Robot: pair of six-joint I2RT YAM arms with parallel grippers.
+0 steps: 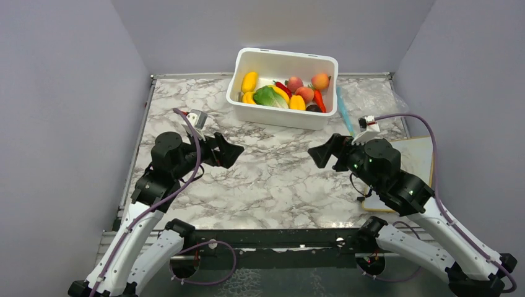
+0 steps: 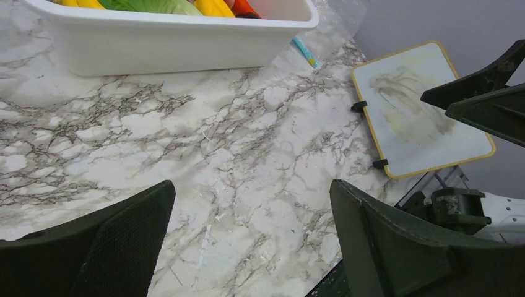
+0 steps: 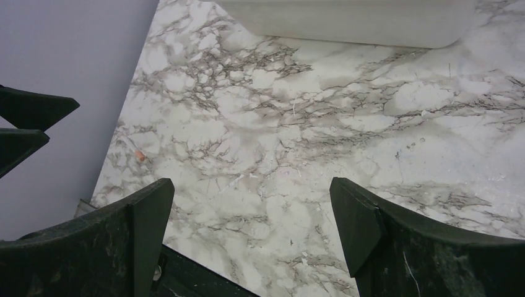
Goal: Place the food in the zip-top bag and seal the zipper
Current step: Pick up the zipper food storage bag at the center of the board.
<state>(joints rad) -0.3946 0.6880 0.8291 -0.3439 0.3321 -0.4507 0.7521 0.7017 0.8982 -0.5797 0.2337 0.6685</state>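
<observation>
Left arm: rises from the near edge of the tabletop, toward the near left corner, elbow bent, wrist reaching inward.
Left gripper: over the left half, tips pointing toward the right edge; its 2 fingers stand wide apart with nothing between them.
Right arm: rises from the near edge, toward the near right corner, folded the same way.
Right gripper: over the right half, tips pointing toward the left edge; its 2 fingers are spread and hold nothing.
Spacing: the 2 grippers face each other across the middle, well apart.
</observation>
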